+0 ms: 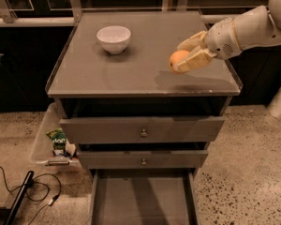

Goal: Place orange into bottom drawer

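The orange is a small round fruit held between the cream fingers of my gripper. The gripper is shut on it and holds it above the right part of the cabinet top, near the front edge; its shadow lies on the top below. The arm reaches in from the upper right. The bottom drawer stands pulled out at the foot of the cabinet, its flat grey floor bare, directly below and forward of the orange.
A white bowl stands on the cabinet top at the back left. Two upper drawers with round knobs are shut. A clear bin with packets sits left of the cabinet; cables lie on the floor.
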### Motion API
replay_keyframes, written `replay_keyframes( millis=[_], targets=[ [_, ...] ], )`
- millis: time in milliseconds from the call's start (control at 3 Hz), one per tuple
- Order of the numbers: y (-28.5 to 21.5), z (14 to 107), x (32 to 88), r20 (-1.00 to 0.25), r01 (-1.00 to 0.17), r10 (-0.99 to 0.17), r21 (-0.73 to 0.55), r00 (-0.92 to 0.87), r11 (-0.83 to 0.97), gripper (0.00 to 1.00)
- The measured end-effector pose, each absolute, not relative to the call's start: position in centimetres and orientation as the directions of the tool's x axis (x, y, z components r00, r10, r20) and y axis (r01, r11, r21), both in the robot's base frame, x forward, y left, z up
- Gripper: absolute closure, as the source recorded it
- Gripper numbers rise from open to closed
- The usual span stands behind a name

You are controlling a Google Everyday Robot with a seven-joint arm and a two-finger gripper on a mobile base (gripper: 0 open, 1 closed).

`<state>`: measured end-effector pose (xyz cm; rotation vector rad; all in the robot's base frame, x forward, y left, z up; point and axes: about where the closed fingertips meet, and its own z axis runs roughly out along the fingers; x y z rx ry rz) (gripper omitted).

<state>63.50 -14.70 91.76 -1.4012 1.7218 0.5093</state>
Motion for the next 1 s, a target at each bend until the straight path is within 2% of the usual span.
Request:
replay_keyframes(
  millis=[333,667,1000],
  targets=[
    [-15.8,91.6,59.6,-0.787,-0.929,-0.616,-0.242,0.021,0.279,1.00],
    [-17.0,89.0,55.2,-0.778,-0.936,-0.628,-0.228,0.011,0.267,1.00],
    [-18.0,85.1,51.0,-0.788,-0.944,-0.612,-0.145,-0.072,0.297,1.00]
  ],
)
